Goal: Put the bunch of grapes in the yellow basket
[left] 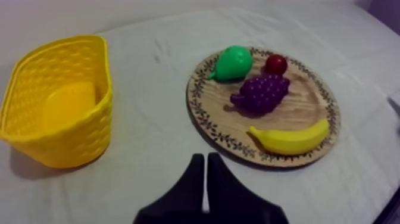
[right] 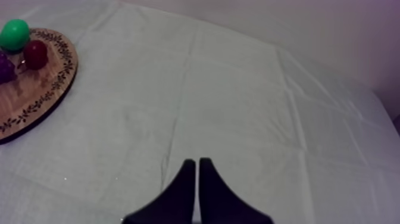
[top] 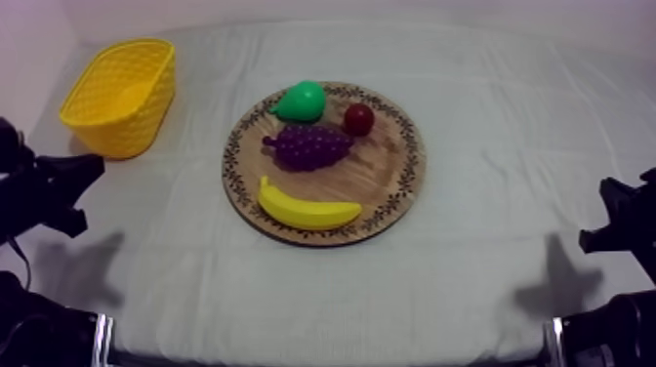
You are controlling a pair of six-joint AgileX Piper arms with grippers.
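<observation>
The purple bunch of grapes (top: 310, 146) lies in the middle of the round wooden board (top: 383, 182), between a green pear (top: 301, 101), a small red fruit (top: 358, 119) and a banana (top: 307, 208). The yellow basket (top: 129, 122) stands empty at the far left. My left gripper (left: 205, 157) is shut on nothing, held back from the grapes (left: 262, 93) and the basket (left: 71, 143). My right gripper (right: 196, 161) is also shut on nothing, over bare cloth well to the right of the board (right: 30, 89).
Both arms sit low at the table's near corners, the left arm (top: 49, 190) and the right arm (top: 620, 220). Open cloth lies between basket and board and across the table's right side.
</observation>
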